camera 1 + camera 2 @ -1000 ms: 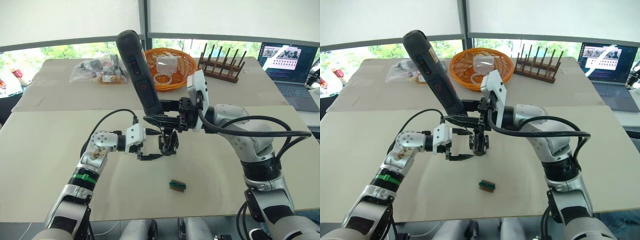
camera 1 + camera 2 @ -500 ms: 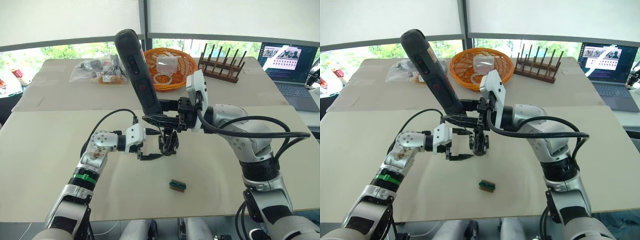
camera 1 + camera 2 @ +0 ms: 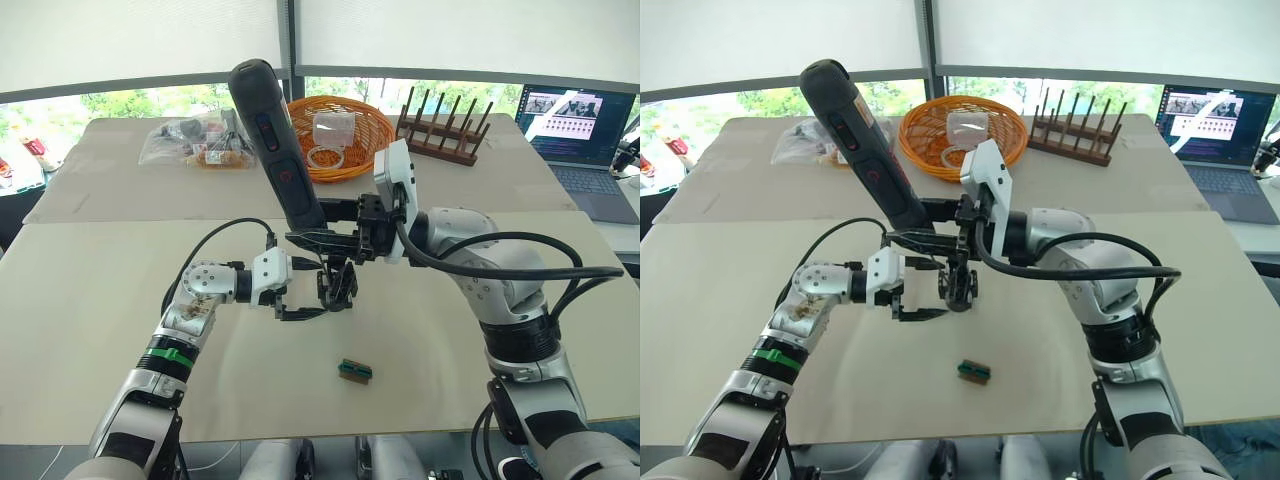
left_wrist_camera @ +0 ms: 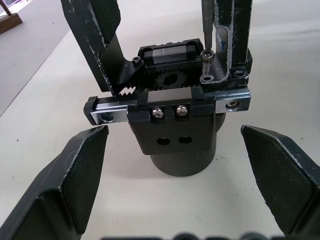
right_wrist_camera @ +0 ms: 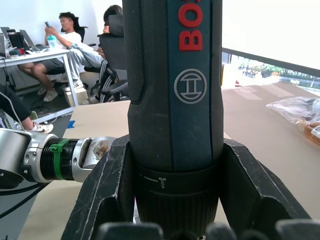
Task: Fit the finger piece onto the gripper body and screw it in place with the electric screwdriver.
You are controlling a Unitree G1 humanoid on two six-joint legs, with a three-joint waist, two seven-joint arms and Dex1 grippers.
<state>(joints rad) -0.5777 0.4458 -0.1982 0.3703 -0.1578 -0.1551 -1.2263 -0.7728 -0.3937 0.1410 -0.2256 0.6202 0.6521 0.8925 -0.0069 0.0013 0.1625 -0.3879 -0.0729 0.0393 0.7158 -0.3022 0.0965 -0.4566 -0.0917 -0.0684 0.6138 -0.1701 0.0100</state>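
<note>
The right hand (image 3: 930,232) is closed tight around the electric screwdriver (image 3: 276,145). It holds the tool tipped, with the fat end up high and the thin metal bit (image 4: 205,25) pointing down. I think it is held this way so the bit can reach straight down onto a screw.

The gripper body (image 4: 172,132) stands on its round base on the counter (image 3: 90,320), in the middle, between the two arms. In the left wrist view the bit's tip sits on a small screw (image 4: 207,56) at the foot of the finger piece (image 4: 232,45). The finger piece stands upright on the rail of the gripper body, so this looks like the screwing step.

The left hand (image 3: 300,300) is wide open and holds nothing. Its two fingers (image 4: 67,185) sit on either side of the gripper body, close but not touching. It may be waiting there to keep the body from turning or tipping.

A small green-brown block (image 3: 355,371) lies alone on the counter, nearer the robot.
</note>
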